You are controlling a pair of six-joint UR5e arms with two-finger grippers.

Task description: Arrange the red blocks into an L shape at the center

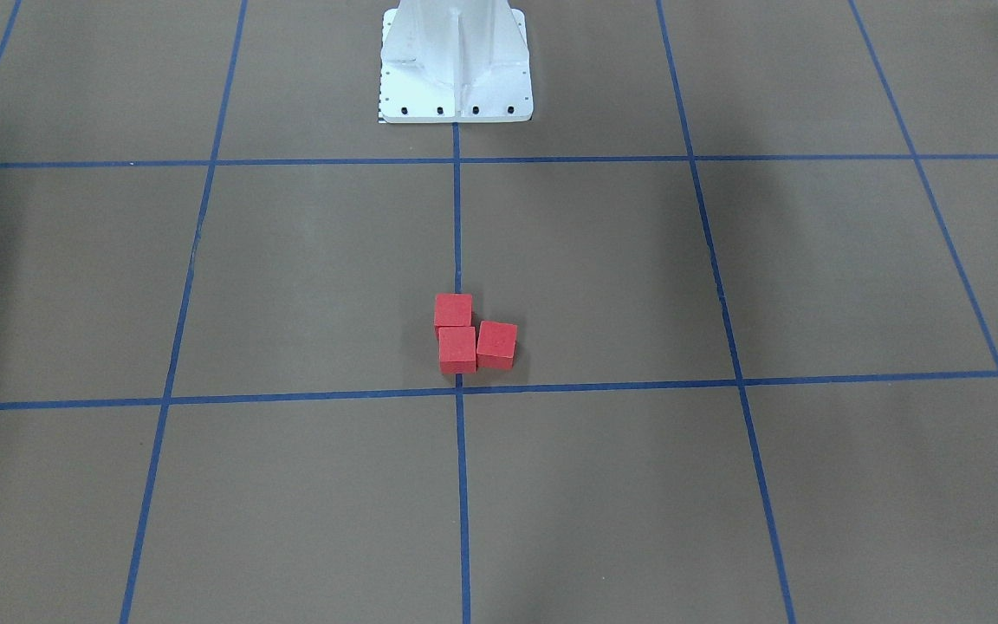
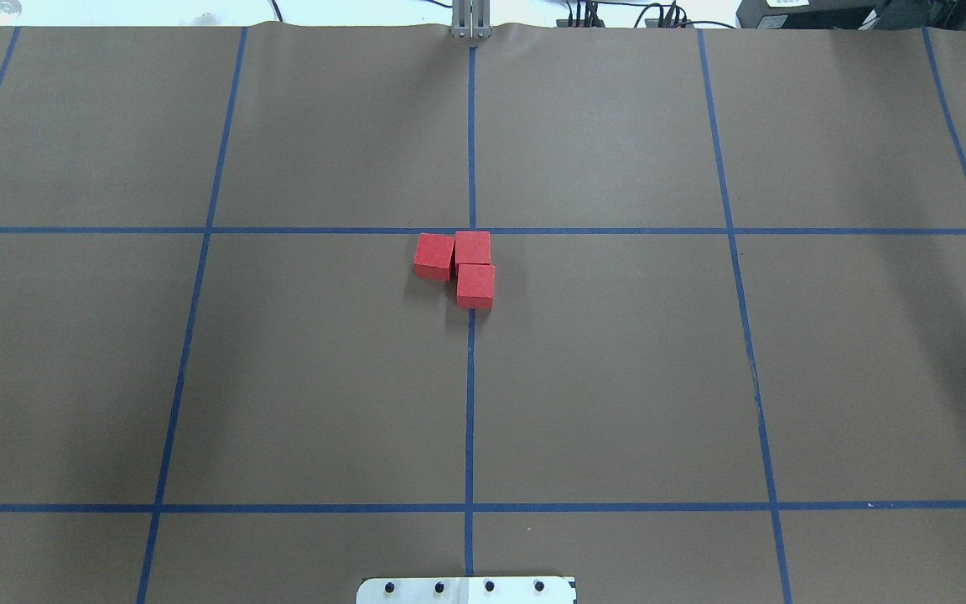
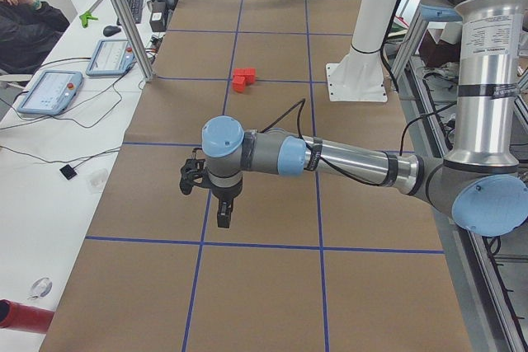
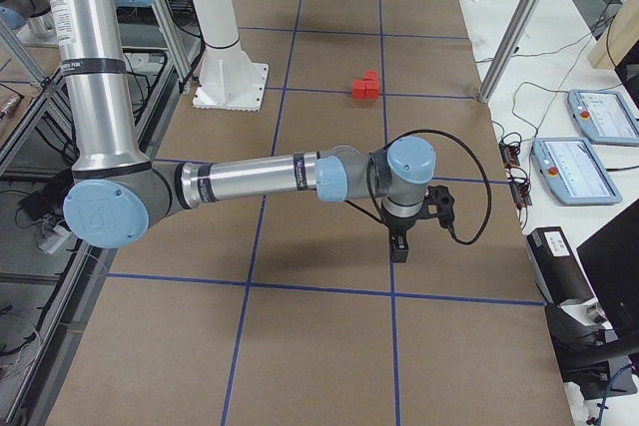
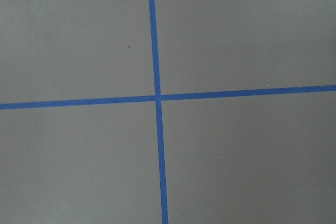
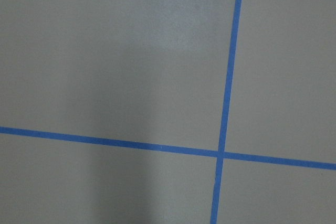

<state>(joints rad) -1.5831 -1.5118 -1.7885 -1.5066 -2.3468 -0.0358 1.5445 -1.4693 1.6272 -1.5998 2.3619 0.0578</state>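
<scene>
Three red blocks (image 2: pixel 472 248) sit pressed together in an L on the brown floor, just on the robot's side of the center crossing (image 2: pixel 470 230). One block (image 2: pixel 433 255) lies slightly turned beside the corner one, and another (image 2: pixel 475 285) lies toward the base. The front-facing view shows the same cluster (image 1: pixel 456 348). My left gripper (image 3: pixel 223 216) hangs far from the blocks (image 3: pixel 243 79), seen only in the left side view; open or shut, I cannot tell. My right gripper (image 4: pixel 400 246) shows only in the right side view, far from the blocks (image 4: pixel 366 87); its state I cannot tell. Both wrist views show only floor and tape.
The white robot pedestal (image 1: pixel 456 65) stands on the middle line behind the blocks. Frame posts (image 3: pixel 124 14) edge the floor. A white bench holds tablets (image 3: pixel 49 91), and a person sits at it. More tablets (image 4: pixel 574 167) lie on the other side.
</scene>
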